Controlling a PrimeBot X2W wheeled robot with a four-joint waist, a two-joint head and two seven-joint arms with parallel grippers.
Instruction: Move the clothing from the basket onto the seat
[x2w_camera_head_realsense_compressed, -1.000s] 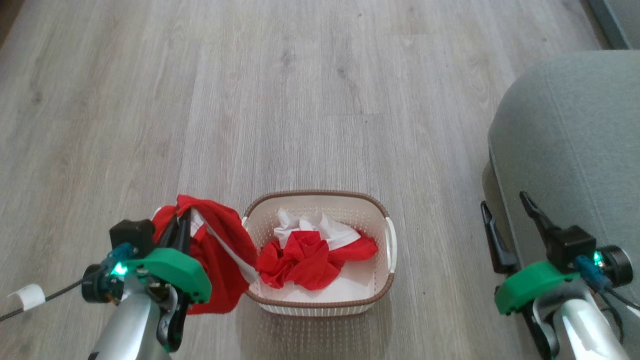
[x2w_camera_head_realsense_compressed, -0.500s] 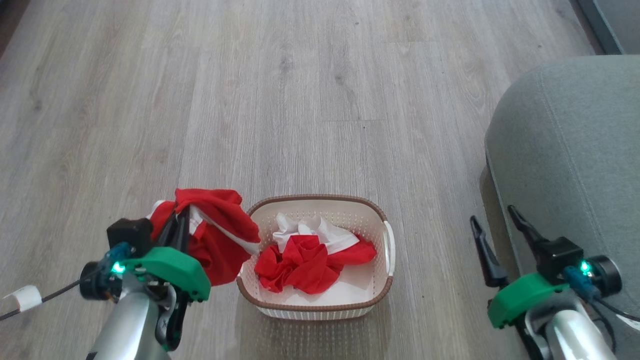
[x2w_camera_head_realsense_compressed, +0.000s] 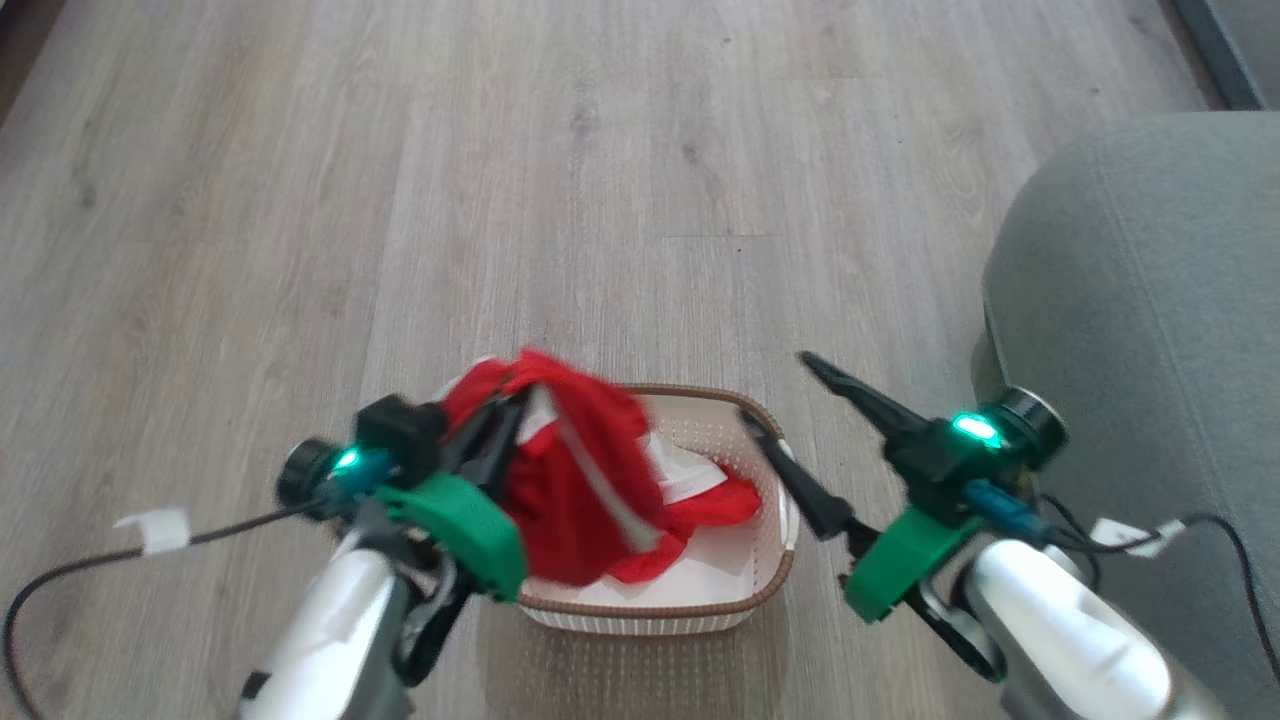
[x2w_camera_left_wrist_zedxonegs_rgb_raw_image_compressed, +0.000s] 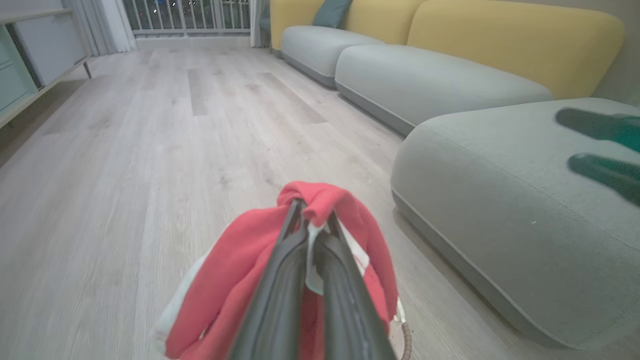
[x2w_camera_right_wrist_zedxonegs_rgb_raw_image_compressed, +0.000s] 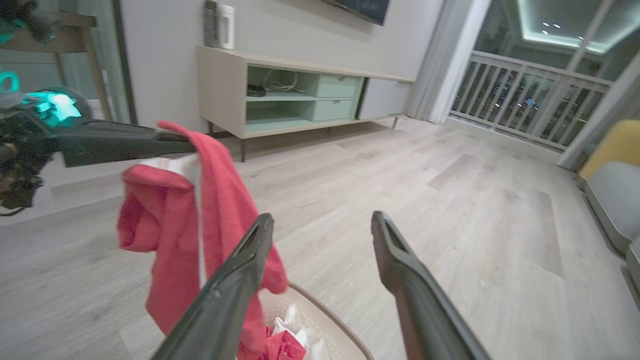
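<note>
Mid-transfer: the left gripper (x2w_camera_head_realsense_compressed: 515, 405), clenched on a red garment (x2w_camera_head_realsense_compressed: 575, 480), holds it above the basket (x2w_camera_head_realsense_compressed: 650, 612) at its 9 o'clock side, the right gripper (x2w_camera_head_realsense_compressed: 775, 387) spread and empty; the next move is likely a handover to the right gripper.

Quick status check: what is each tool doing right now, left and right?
Left tool: closed, holding a red garment.
Right tool: open, nothing between its fingers.
</note>
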